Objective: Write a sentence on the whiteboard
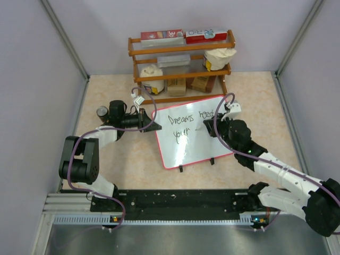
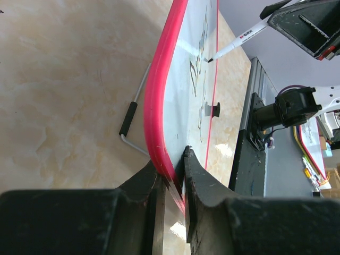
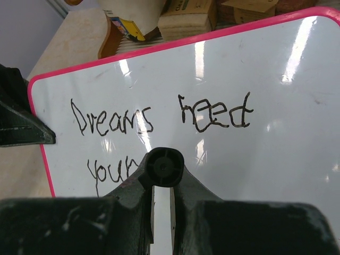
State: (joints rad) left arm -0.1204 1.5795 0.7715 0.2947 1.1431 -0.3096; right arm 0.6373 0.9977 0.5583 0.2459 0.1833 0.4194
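The whiteboard [image 1: 197, 146], white with a red frame, stands tilted on the table with its two black tabs toward me. My left gripper [image 1: 150, 121] is shut on its left edge; in the left wrist view the red frame [image 2: 159, 101] runs between the fingers [image 2: 197, 180]. The sentence [image 1: 187, 121] reads "Dreams need" with "your" beneath [image 3: 159, 114]. My right gripper [image 3: 163, 183] is shut on a marker [image 2: 241, 40], whose black rear end [image 3: 165, 167] faces the right wrist camera. The marker's tip touches the board just right of "your".
A wooden rack [image 1: 180, 64] with boxes and white bags stands right behind the board. A wire stand with a black grip [image 2: 130, 117] props the board from behind. Grey walls close in both sides, and a black rail [image 1: 175, 202] runs along the near edge.
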